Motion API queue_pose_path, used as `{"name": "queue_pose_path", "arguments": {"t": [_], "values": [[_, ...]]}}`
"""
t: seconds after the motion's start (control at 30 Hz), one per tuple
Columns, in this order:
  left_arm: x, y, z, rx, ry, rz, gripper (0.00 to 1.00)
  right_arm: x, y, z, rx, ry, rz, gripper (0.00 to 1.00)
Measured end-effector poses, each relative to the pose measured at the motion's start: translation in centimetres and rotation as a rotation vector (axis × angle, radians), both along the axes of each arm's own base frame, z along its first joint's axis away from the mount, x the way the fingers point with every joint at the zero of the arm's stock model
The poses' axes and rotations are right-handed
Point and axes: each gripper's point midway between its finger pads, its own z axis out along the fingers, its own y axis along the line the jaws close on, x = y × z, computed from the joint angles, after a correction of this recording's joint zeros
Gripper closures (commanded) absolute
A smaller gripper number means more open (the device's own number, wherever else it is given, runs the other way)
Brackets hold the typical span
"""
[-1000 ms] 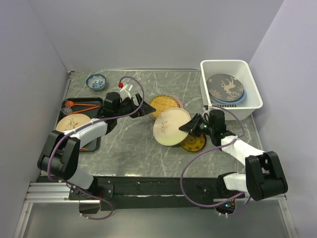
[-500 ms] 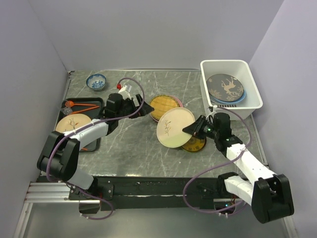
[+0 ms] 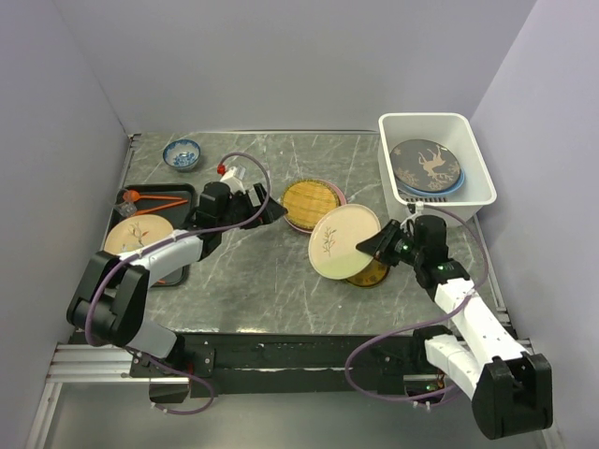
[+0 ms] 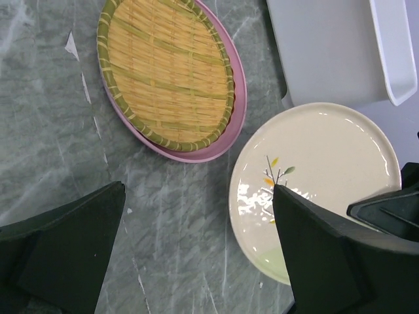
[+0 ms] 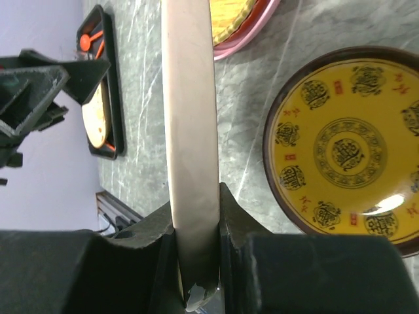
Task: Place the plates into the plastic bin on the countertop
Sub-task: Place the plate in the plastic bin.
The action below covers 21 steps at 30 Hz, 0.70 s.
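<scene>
Currently round cream leaf-sprig plate [image 3: 342, 241] is clamped by its rim in right gripper [image 3: 379, 247], tilted; left gripper [image 3: 267, 213] is held wide open, empty.

The round cream ceramic plate with a leaf sprig [image 4: 314, 176] and the small yellow-patterned glazed plate [image 5: 347, 150] are glossy, the round woven straw plate with a green rim [image 4: 163, 72] is rough and matt, the dark grey marble-look countertop [image 4: 52, 144] has a smooth dull sheen, and the white rectangular plastic bin [image 3: 468, 196] is smooth.
</scene>
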Motion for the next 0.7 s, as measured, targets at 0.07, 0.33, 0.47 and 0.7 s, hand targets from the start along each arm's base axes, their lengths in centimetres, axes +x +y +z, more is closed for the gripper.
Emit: {"name": "queue_pose_path", "arguments": {"t": [0.07,0.33,0.47,0.7], "values": [[-0.1,0.2,0.1,0.004,-0.002,0.009,0.01,0.2,-0.4,0.0,-0.001,0.003,-0.016,1.0],[-0.2,0.8,0.9,0.017,-0.024,0.034,0.01,1.6,-2.2,2.2,-0.002,-0.032,-0.065,1.0],[-0.2,1.1,0.4,0.034,-0.014,0.043,0.01,2.9,-2.8,4.3,0.007,-0.07,-0.074,1.0],[-0.4,1.3,-0.1,0.042,-0.002,0.047,0.01,4.8,-4.0,6.6,0.015,-0.106,-0.097,1.0]]}}
